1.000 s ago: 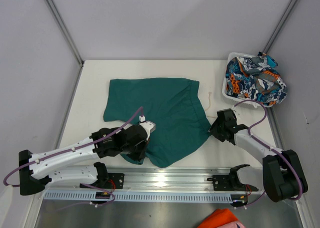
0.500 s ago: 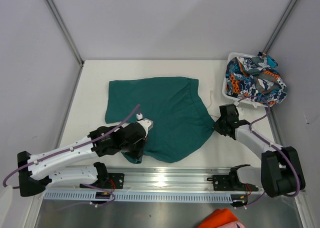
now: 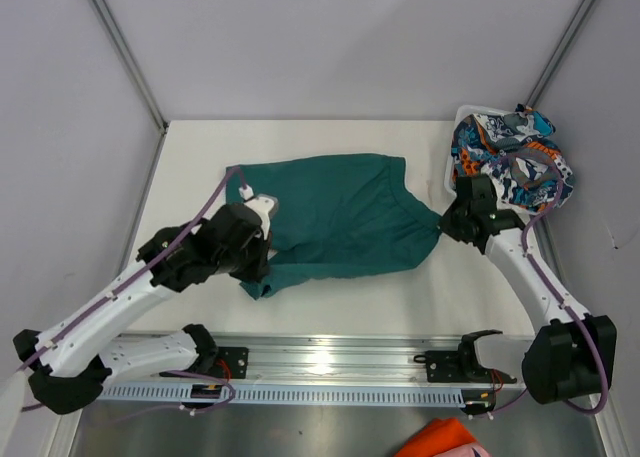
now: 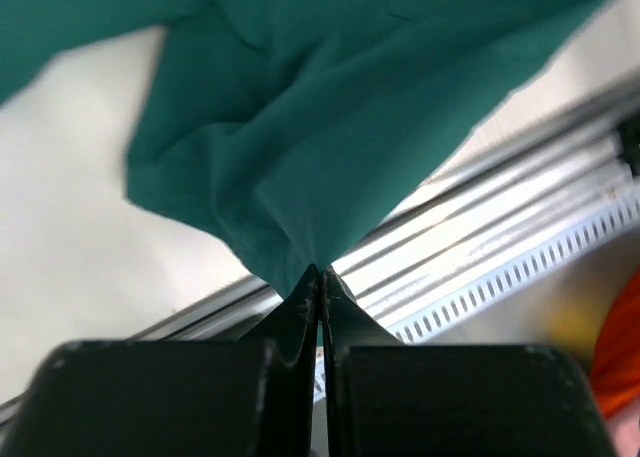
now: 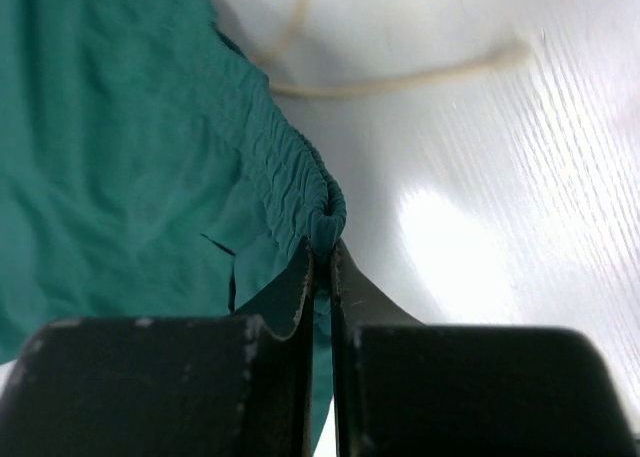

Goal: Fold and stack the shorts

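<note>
Far right, printed shorts (image 3: 510, 165) fill the white basket (image 3: 465, 110) — spilling over.

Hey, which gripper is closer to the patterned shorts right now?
Right. The right gripper pinches the waistband of the teal shorts, just beside the patterned shorts; the left gripper grips their opposite end, far away.

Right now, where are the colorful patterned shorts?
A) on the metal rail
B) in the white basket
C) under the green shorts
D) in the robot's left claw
B: the patterned shorts lie bunched in the white basket at the table's far right corner, while the left gripper and right gripper both pinch the green shorts.
</note>
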Robot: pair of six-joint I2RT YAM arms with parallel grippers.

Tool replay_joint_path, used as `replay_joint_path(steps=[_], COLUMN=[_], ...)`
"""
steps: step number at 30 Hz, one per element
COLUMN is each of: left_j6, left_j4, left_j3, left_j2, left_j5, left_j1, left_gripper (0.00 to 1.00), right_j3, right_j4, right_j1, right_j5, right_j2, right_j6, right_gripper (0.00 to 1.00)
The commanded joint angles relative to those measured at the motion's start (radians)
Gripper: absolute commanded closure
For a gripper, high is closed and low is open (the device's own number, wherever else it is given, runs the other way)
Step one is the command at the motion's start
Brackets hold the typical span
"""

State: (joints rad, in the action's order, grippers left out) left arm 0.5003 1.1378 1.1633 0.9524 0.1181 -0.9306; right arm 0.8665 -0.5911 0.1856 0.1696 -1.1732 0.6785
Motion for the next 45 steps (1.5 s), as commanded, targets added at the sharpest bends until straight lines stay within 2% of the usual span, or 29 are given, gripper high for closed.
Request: replay_joint_path(steps=[1,5,8,11,18,26,31,35,38,41,45], left_j6=[-0.115,-0.155,-0.193,-0.221,-0.270,-0.305,-0.302,-0.292,-0.287,-0.279,-0.275], left_j4=[0.040,0.037,0.008,-0.007,-0.027,-0.038,-0.082,-0.072,-0.073,-0.067,-0.029], left_j3=[0.087,0.145,0.194,0.257,0.435,0.523,0.441,0.404,0.368,0.343,0.326], left_j2=[0.043,0.092,0.124,0.176,0.336,0.473,0.398,0.289,0.194,0.137,0.051], left_j5=[-0.002,0.005,-0.044,-0.072,-0.090,-0.184,-0.262,-0.320,-0.382,-0.411,-0.451], left_j1=[0.127,0.284,0.381,0.447,0.549,0.670,0.670,0.670,0.668,0.667,0.667], left_gripper=[1.00,1.00,1.00,1.00,1.00,1.00,1.00,1.00,1.00,1.00,1.00], right_j3=[0.184,0.325,0.457,0.584,0.839,1.082,1.034,0.922,0.757,0.671,0.519], right_j4=[-0.091,-0.114,-0.147,-0.170,-0.193,-0.243,-0.225,-0.191,-0.148,-0.141,-0.168], right_j1=[-0.005,-0.006,-0.006,-0.006,-0.008,-0.026,-0.032,-0.031,-0.026,-0.015,0.029], right_j5=[-0.001,-0.021,-0.045,-0.054,-0.068,-0.091,-0.113,-0.137,-0.150,-0.157,-0.145], right_j2=[-0.060,-0.172,-0.282,-0.364,-0.586,-0.743,-0.734,-0.662,-0.532,-0.450,-0.263], right_j6=[-0.037,-0.025,-0.011,0.000,0.018,0.027,0.013,0.001,-0.005,-0.005,0.010], right_gripper=[1.00,1.00,1.00,1.00,1.00,1.00,1.00,1.00,1.00,1.00,1.00])
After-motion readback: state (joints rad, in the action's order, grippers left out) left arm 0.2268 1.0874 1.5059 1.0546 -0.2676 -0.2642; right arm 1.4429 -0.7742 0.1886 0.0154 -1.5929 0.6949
